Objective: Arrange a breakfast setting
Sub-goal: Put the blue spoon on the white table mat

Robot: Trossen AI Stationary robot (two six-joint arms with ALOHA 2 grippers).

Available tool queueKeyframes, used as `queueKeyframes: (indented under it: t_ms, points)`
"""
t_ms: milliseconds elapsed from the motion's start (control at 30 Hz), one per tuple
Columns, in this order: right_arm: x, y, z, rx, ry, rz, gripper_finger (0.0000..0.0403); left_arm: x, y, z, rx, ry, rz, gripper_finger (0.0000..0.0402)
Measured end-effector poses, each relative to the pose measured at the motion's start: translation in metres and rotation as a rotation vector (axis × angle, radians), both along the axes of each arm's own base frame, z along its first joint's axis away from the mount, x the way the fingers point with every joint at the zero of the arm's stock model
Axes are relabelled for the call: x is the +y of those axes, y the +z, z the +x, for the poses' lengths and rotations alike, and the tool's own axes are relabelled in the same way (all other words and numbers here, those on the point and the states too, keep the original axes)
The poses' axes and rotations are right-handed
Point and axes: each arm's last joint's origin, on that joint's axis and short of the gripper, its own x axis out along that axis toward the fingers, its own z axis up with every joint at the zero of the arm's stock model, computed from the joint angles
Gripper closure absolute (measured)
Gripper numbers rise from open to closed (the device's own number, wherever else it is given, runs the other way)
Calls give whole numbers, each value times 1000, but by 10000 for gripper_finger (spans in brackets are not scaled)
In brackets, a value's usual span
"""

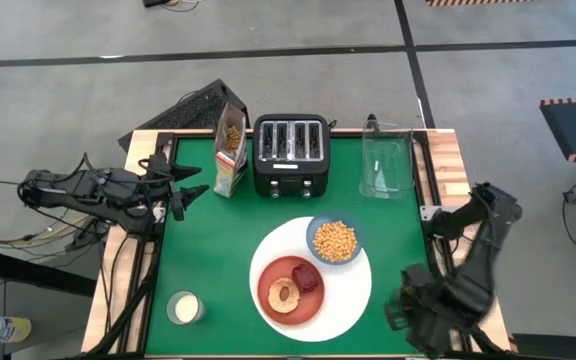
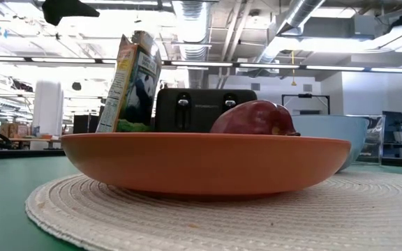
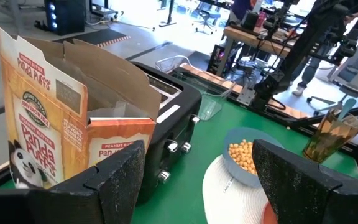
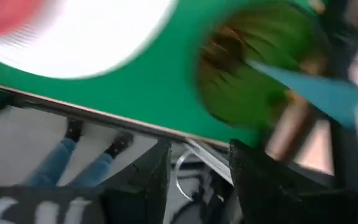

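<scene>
A large round white woven placemat lies on the green table. On it rest a red-orange plate with a ring bagel and a dark red piece, and a small blue bowl of yellow cereal. The blue-handled spoon stands in an amber glass near the table's right edge. My right gripper is open and empty, with the glass and the spoon in front of it. My left gripper is open and empty beside the cereal box.
A black toaster and a clear pitcher stand along the far edge, and the cereal box stands left of the toaster. A small white cup sits near the front left corner. A person's legs show beyond the table edge.
</scene>
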Motion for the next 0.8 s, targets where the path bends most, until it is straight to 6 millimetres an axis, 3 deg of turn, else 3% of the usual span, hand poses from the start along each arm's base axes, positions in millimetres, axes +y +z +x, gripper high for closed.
queueKeyframes:
  t_ms: [167,367,800]
  points:
    - [8,3,-32,69,23,48,219,0,0,0,-1,1,-1,119]
    - [2,6,-34,49,34,50,221,0,2,1,-31,2,-24,119]
    - [0,-27,-48,189,49,-30,221,0,2,1,-49,12,-62,119]
